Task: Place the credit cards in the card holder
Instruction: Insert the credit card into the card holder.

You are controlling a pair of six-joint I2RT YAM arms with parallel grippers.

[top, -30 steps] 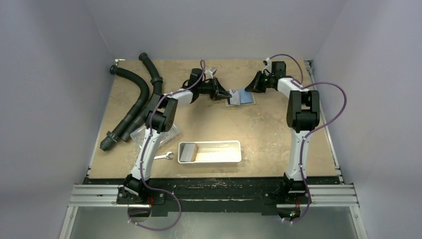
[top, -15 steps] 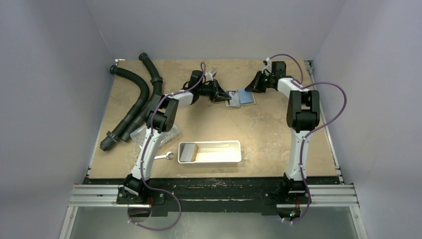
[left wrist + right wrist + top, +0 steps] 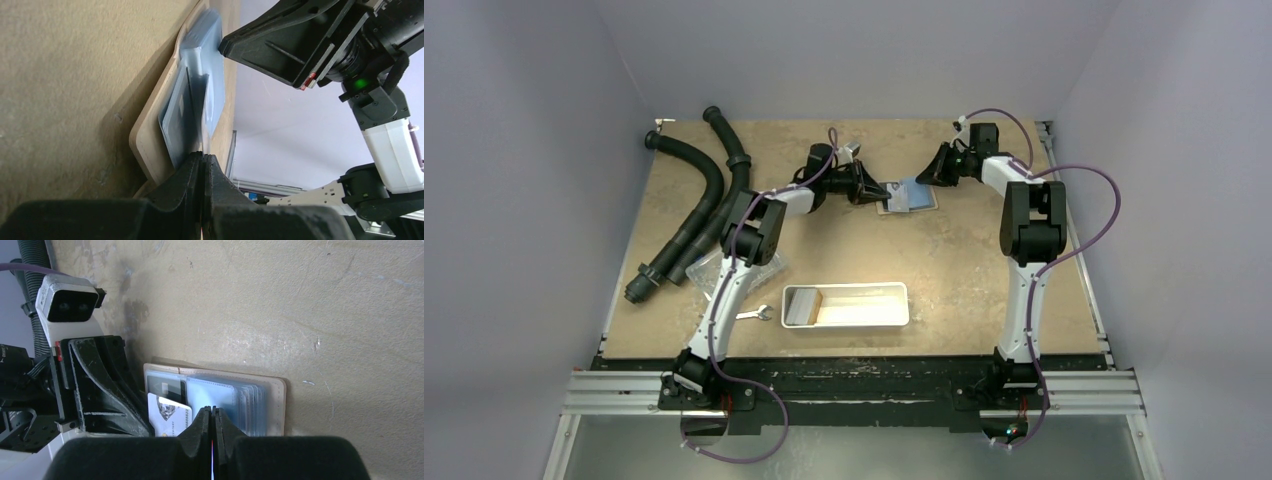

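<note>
Left pincer (image 3: 202, 161) at card holder's (image 3: 210, 60) edge

A long white rectangular plastic tray (image 3: 854, 325) sits on a tan mottled tabletop (image 3: 944, 260), with a small silver wrench (image 3: 753, 315) just left of it, a clear plastic box (image 3: 702, 270) farther up-left, and black corrugated hoses (image 3: 686, 215) beyond that.

Open card holder (image 3: 278, 407), pale card (image 3: 170, 421) on one panel, jaws shut
</note>
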